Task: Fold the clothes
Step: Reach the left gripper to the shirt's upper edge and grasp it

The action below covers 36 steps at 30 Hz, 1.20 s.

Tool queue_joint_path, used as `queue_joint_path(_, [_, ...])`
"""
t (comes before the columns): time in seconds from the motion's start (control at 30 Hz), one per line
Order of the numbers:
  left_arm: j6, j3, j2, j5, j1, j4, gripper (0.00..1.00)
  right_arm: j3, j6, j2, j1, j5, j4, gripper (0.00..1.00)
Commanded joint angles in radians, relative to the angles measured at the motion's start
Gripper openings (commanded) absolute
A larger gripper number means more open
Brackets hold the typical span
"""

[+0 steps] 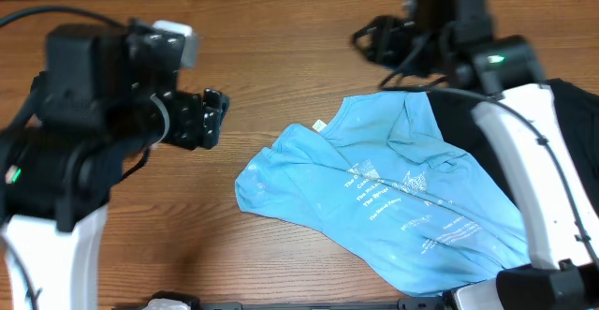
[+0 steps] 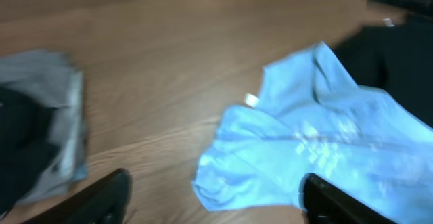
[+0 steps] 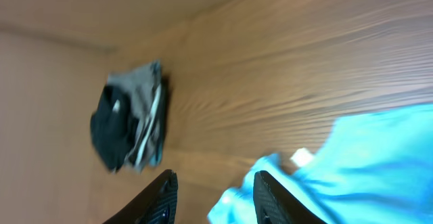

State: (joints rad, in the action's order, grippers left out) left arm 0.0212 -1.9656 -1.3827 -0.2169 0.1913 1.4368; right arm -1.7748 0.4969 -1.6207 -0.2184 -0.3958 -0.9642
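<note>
Left end effector [image 2: 215,200] hangs with its fingers spread wide and nothing between them, at 9 o'clock of the sky-blue T-shirt [image 1: 393,198]. Right end effector [image 3: 213,193] is parted and empty, beyond the shirt's 12 o'clock edge. That shirt lies crumpled on the bench [image 1: 281,57], its 3 o'clock side overlapping a black garment [image 1: 566,113]. A grey and black pile [image 2: 47,136] sits well apart, at 9 o'clock in the left wrist view.
</note>
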Motion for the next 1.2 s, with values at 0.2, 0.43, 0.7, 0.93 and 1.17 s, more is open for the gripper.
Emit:
queue_joint_path(0.2, [0.143,0.064,-0.431,-0.130,0.237,-0.139,0.18,-0.027,-0.029,0.253,0.096,0.052,-0.117,0.41])
queue_joint_path(0.43, [0.157,0.064,-0.704,-0.090,0.322,-0.303,0.04,-0.027,-0.029,0.285,0.097,0.195,-0.323,0.41])
queue_joint_path(0.7, [0.163,0.064,-1.012,-0.115,0.346,-0.486,0.04,-0.027,-0.029,0.285,0.096,0.246,-0.378,0.42])
queue_joint_path(0.93, [0.158,0.066,-1.051,-0.064,0.346,-0.525,0.04,-0.026,-0.029,0.285,0.096,0.246,-0.378,0.42])
queue_joint_path(1.17, [-0.010,0.070,-1.051,0.516,0.282,-0.486,0.04,-0.026,-0.029,0.285,0.096,0.246,-0.393,0.42])
